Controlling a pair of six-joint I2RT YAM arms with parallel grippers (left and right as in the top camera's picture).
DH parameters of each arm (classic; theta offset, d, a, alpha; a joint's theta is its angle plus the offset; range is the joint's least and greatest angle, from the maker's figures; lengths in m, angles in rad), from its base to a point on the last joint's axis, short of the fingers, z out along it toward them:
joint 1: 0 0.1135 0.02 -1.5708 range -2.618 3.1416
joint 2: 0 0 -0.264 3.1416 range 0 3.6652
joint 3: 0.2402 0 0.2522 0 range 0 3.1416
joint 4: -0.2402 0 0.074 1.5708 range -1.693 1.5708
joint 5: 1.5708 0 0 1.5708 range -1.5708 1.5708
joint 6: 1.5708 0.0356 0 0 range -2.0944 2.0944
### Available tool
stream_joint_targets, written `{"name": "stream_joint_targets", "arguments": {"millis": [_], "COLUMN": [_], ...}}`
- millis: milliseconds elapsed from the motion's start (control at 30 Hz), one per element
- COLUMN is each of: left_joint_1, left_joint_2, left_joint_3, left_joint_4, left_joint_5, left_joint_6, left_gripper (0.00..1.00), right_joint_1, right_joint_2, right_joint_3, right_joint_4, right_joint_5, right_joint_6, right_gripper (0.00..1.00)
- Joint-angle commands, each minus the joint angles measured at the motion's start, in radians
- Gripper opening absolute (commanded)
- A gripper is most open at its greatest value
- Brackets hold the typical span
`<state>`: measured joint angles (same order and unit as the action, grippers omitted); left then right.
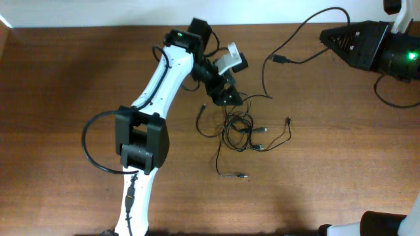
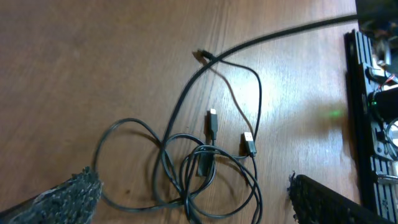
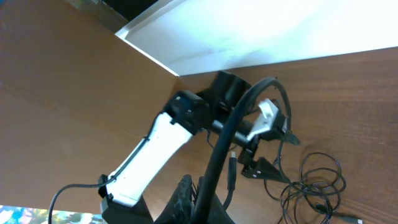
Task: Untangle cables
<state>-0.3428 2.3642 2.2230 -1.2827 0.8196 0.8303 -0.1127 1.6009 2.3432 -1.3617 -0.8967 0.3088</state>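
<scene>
1. On the brown wooden table (image 1: pixel 65 78) lie thin black cables (image 1: pixel 243 129), tangled.
2. The left gripper (image 1: pixel 228 98) hangs spread above them; the right gripper (image 1: pixel 325 37) appears clamped on one.
3. Judged step: pulling strands apart. Next, left pins a loop.

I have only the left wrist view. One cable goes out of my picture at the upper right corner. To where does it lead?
Observer: In the overhead view that long cable leads to the right tool, which is shut on it.
Operator: Is it pulled tight?
Observer: No. Seen from overhead, it sweeps in a wide curve up from the tangle, so it looks slack.
Operator: And where is its end?
Observer: In the right wrist view a plug hangs close beside that tool.
</scene>
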Motion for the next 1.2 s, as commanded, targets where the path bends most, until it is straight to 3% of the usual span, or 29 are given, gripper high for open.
{"name": "stream_joint_targets", "arguments": {"millis": [0, 167, 200, 800, 1100, 1167], "left_joint_1": [-0.047, -0.116, -0.12, -0.148, -0.147, -0.14], "left_joint_2": [-0.007, -0.006, -0.006, 0.039, 0.05, 0.05], "left_joint_3": [-0.116, -0.216, -0.22, -0.315, -0.315, -0.292], "left_joint_4": [0.132, 0.337, 0.346, 0.412, 0.423, 0.437], "left_joint_5": [0.005, -0.108, -0.11, -0.109, -0.109, -0.109], "left_joint_6": [0.016, -0.081, -0.081, -0.082, -0.082, -0.177], "left_gripper": [0.95, 0.83, 0.79, 0.77, 0.57, 0.58], "right_joint_1": [-0.006, -0.006, -0.006, -0.006, -0.006, -0.006], "right_joint_2": [0.003, 0.006, 0.006, 0.005, 0.006, 0.006], "right_joint_3": [0.016, 0.016, 0.016, 0.016, 0.016, 0.016], "right_joint_4": [-0.009, -0.049, -0.049, -0.076, -0.079, -0.079], "right_joint_5": [-0.023, -0.023, -0.024, -0.024, -0.022, -0.008], "right_joint_6": [-0.034, -0.068, -0.066, -0.067, -0.071, -0.078], "right_gripper": [0.04, 0.04, 0.04, 0.04, 0.04, 0.04]}}
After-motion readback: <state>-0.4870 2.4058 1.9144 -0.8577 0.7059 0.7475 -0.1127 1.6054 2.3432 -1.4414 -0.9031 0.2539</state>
